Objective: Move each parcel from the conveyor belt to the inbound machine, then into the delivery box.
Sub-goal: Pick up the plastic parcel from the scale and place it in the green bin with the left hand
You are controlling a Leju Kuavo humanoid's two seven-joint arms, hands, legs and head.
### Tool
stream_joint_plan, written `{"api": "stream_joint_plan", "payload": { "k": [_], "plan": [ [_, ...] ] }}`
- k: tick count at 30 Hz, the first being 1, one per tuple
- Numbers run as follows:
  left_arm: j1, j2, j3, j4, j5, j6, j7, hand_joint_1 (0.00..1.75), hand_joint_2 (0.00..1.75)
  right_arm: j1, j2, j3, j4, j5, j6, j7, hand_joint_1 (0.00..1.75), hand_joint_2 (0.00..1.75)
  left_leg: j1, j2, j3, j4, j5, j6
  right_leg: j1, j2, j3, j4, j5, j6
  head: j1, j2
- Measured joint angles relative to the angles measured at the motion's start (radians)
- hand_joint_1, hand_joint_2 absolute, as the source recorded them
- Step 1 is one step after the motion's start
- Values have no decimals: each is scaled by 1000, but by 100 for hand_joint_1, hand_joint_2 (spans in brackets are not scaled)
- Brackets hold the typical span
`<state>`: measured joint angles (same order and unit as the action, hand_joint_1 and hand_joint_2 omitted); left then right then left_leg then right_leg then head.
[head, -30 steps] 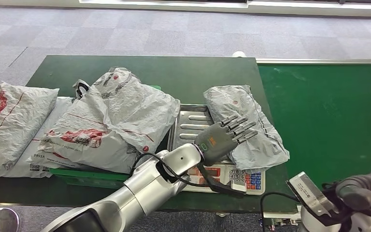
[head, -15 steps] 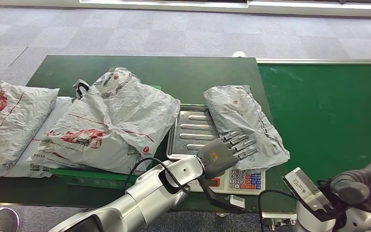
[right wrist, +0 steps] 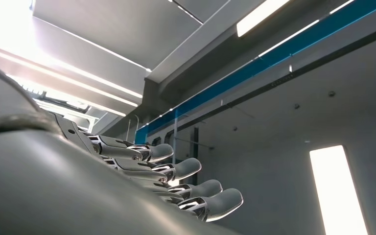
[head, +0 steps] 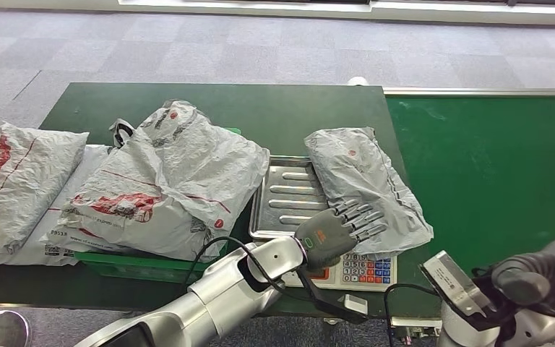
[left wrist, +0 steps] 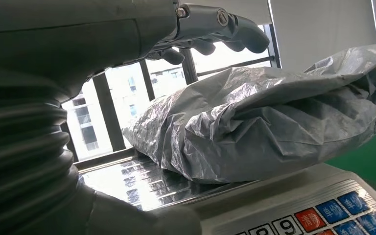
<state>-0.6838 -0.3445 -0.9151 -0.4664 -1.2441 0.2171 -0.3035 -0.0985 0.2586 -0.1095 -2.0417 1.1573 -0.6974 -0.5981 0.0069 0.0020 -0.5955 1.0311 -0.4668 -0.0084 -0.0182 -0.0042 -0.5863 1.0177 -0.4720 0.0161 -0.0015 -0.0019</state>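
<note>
A crumpled grey plastic parcel [head: 365, 184] lies on the ribbed steel tray of an electronic weighing scale [head: 283, 195], its far end hanging over the tray's edge toward the green conveyor belt [head: 491, 173]. The robot's left hand [head: 336, 230] hovers over the near end of that parcel, fingers [head: 361, 217] spread and extended, holding nothing; the left wrist view shows a gap of daylight between the fingertips and the wrapping below them. The scale's keypad [head: 365, 269], with red and blue keys, sits just beneath the hand (the same keys show close up in the wrist view). On the robot's left side, a large white-and-red crumpled plastic mailing bag [head: 166, 184] fills a green plastic crate [head: 126, 262], and two more white bags [head: 18, 184] lie beside it on the dark green table [head: 274, 116]. The right hand [head: 542, 278] sits low by the belt's near edge; its wrist camera points at the ceiling, with fingers [right wrist: 176, 171] straight and apart, empty. Grey carpet tiles [head: 188, 50] cover the floor beyond.
</note>
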Motion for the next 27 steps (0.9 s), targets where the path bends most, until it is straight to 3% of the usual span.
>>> {"api": "stream_joint_plan", "payload": {
  "k": [27],
  "plan": [
    [2,0,0,25,47,43,-21,175,175,-3,0,-1,8,-34,0,-25,0,0,0,0,0,0,0,0,0,0,0,0,0,0,0,0]
  ]
}}
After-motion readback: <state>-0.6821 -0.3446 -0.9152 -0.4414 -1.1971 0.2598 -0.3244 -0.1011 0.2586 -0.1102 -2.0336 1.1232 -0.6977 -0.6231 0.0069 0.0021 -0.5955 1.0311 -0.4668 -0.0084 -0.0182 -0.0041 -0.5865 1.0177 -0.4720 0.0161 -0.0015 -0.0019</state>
